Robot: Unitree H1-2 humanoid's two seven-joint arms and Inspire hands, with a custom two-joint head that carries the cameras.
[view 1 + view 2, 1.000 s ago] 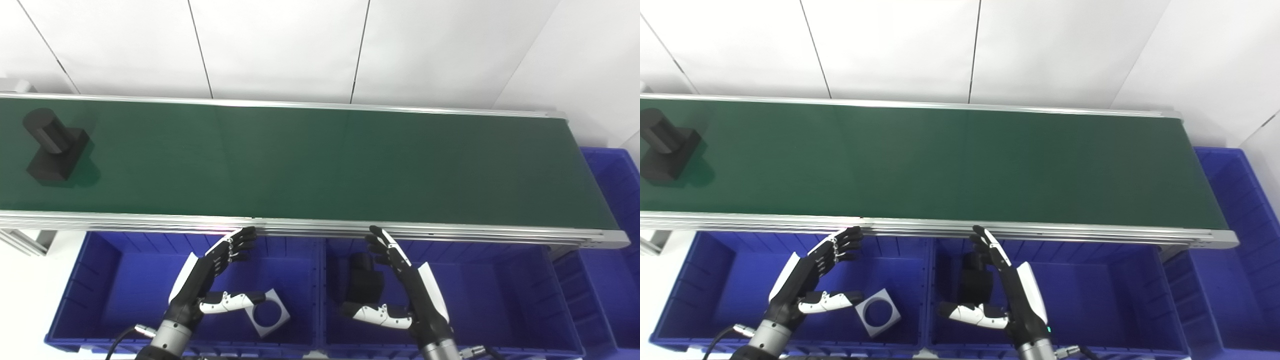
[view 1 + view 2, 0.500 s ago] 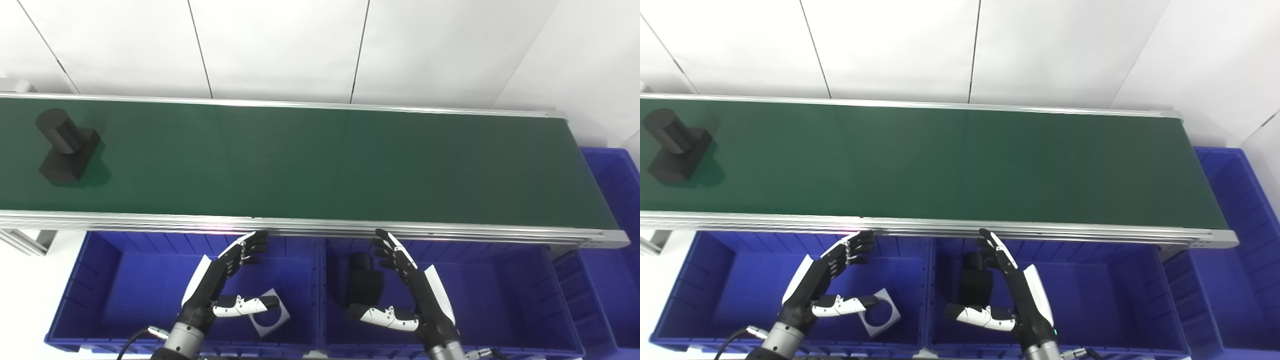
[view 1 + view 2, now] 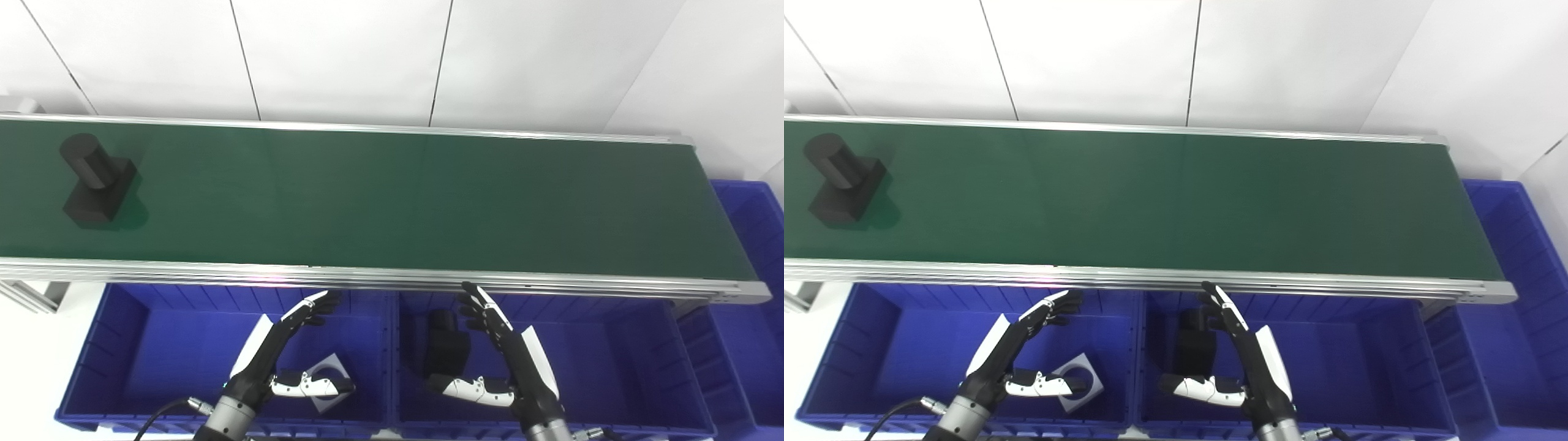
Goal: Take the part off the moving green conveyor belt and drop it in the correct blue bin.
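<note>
Matte black part, a cylinder on a square block, sits far left on the green conveyor belt, approx 10 o'clock from the left hand. Long axis runs 11-to-5. Left hand is the nearer one imo, right hand well apart from it. Both hands splayed wide, holding nothing, hovering over the blue plastic bins w/ parts inside

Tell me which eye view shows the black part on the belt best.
Left eye view: the black part sits well clear of the frame's left edge, cylinder and square base fully visible. Right eye view shows it whole too, but closer to the left edge.
</note>
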